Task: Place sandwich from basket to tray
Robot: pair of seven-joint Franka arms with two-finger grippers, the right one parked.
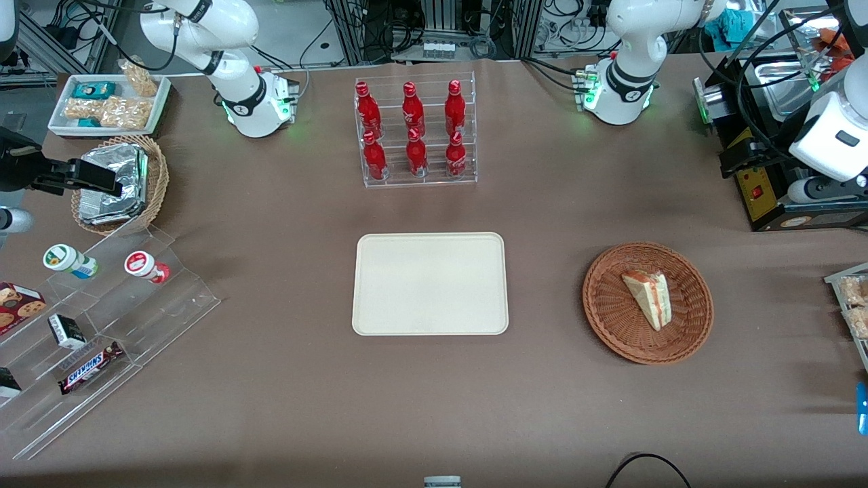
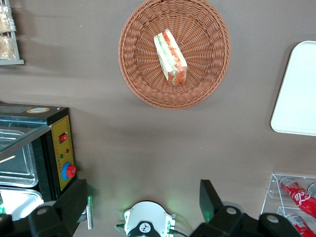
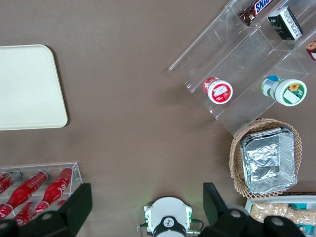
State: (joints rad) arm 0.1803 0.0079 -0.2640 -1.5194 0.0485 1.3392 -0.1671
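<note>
sandwich (image 1: 649,297) flat in basket (image 1: 610,318), narrow end toward front camera; end effector (image 2: 143,205) open, high above table.

Brown table (image 1: 271,379): tray (image 1: 430,283), basket (image 1: 610,318), end effector (image 2: 143,202) above.

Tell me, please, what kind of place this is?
Probably a robotics lab staged as a snack counter: cable racks past the table's edge, a rack of red bottles, a sandwich in a basket. The open gripper hangs high.
</note>
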